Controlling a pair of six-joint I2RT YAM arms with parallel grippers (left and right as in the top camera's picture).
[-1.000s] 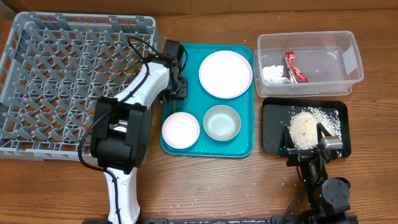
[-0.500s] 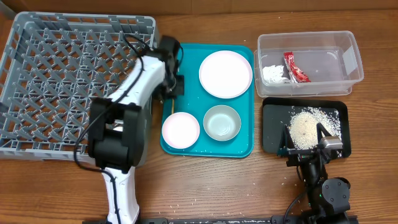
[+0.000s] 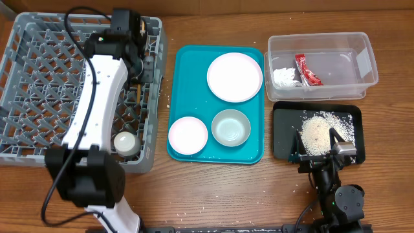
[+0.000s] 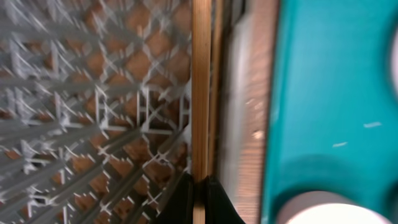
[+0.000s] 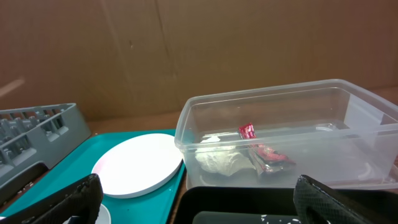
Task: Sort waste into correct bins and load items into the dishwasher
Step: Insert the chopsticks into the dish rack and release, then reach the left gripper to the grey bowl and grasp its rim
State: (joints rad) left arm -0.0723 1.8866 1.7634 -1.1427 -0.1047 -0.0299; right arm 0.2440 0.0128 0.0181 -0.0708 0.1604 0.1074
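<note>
The left pincer hangs over the right side of the grey dish rack, its jaws clamped tight on the pair of wooden chopsticks. In the left wrist view the sticks lie close side by side and run straight out from the fingers above the rack's lattice floor, just inside its right wall, with the teal tray beyond that wall. The tray sits on the table just beside the rack and carries the round white plate at the far end, with the white bowl and the pale grey-green bowl side by side at the near end, all three apart from one another. Right of it, the clear plastic tub holds the red foil wrapper and the crumpled white paper scrap. Nearer, the black tray holds the heap of rice, and a few stray grains dot the table. The right pincer is held well above the table at the near edge of the black tray, jaws spread wide and gripping nothing.
</note>
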